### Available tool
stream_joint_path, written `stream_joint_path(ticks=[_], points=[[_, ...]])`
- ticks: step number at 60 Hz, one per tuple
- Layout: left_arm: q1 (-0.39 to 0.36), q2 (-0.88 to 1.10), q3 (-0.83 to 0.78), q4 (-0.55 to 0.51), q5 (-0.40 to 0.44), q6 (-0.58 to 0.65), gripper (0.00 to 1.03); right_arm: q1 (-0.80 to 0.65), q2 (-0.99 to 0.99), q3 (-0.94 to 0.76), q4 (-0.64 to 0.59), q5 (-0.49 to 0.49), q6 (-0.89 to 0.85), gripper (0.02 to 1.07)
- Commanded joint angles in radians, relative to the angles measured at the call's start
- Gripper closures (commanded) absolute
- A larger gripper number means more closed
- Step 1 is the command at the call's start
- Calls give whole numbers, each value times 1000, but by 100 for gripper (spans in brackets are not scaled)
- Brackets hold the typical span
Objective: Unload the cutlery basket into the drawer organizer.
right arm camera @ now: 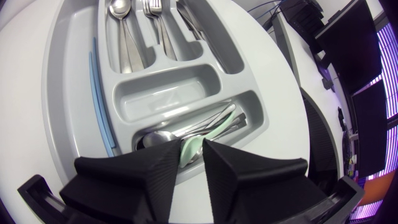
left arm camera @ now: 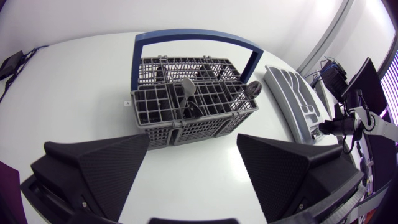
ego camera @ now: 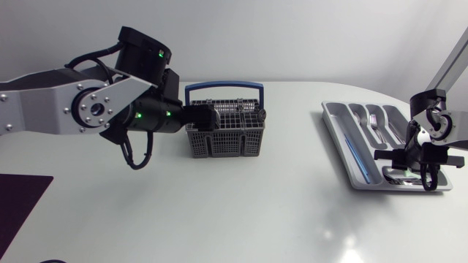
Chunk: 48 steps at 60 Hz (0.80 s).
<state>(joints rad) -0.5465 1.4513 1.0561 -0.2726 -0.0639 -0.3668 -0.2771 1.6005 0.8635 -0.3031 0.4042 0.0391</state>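
Note:
The grey cutlery basket (ego camera: 227, 135) with a blue handle stands mid-table and still holds a spoon (left arm camera: 188, 87) and other pieces. My left gripper (ego camera: 212, 117) is at the basket's left end, open wide, and the left wrist view looks over the basket (left arm camera: 186, 112) between its fingers (left arm camera: 106, 165). At the right lies the grey drawer organizer (ego camera: 340, 142). My right gripper (ego camera: 406, 174) hangs over its near end compartment. In the right wrist view its fingers (right arm camera: 155, 158) stand slightly apart around the end of a pale green spoon (right arm camera: 211, 127) that lies in that compartment among metal cutlery.
The organizer (right arm camera: 68, 74) holds spoons (right arm camera: 121, 25) and forks (right arm camera: 152, 12) in its long slots, and two thin blue sticks (right arm camera: 99, 93) along its side slot. Its middle compartment (right arm camera: 168, 93) has nothing in it. A dark mat (ego camera: 18, 201) lies at the front left.

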Motion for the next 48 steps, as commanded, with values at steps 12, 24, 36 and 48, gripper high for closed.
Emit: stream_joint_path(ticks=[12,24,36,48], points=[[0,66,91,-39,1,-73,5,-2,12,9,7,-51,-11,38],[5,135,177,-125,-1,-139,5,35,-8,43,-48,-87,7,27],[16,212,277,-240,-2,-218,5,108,-119,49,-57,-102,47,17],[19,270,331,-298,-14,-302,5,211,-209,54,-59,-99,122,8]])
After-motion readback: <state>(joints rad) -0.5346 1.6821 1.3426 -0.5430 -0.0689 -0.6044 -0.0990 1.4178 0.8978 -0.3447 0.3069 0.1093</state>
